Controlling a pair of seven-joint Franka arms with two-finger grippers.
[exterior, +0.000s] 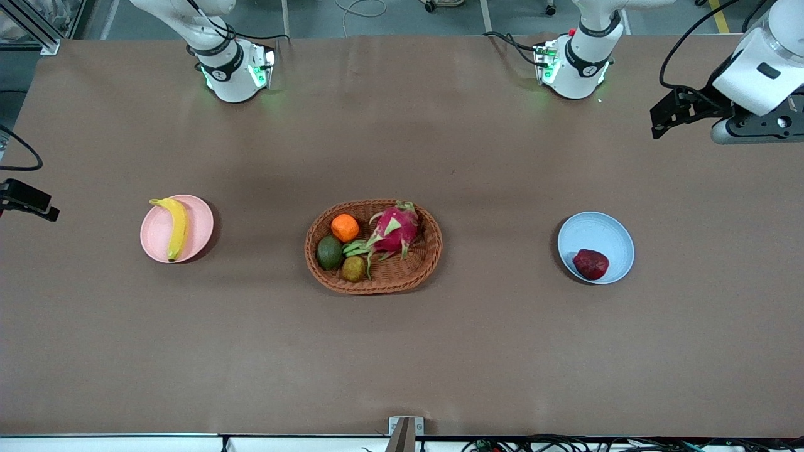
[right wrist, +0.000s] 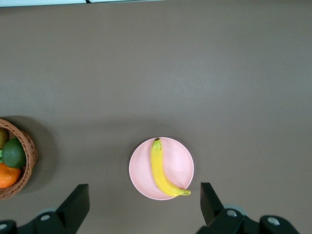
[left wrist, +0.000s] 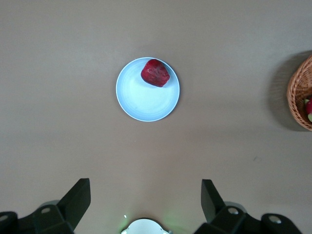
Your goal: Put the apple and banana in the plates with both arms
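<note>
Two fruits already lie in their plates, so you have little left to grasp. Going left to right in the front view: the banana (exterior: 175, 226) lies across the pink plate (exterior: 200, 214), well below the right gripper (right wrist: 144, 207), whose fingers are spread and empty. It looks light and soft-skinned; take it mid-length if needed. The basket (exterior: 424, 263) sits between the plates. The apple (exterior: 590, 263) rests at the blue plate's (exterior: 597, 232) rim, below the left gripper (left wrist: 146, 204), also spread wide. It seems firm and smooth; grip it across its middle.
</note>
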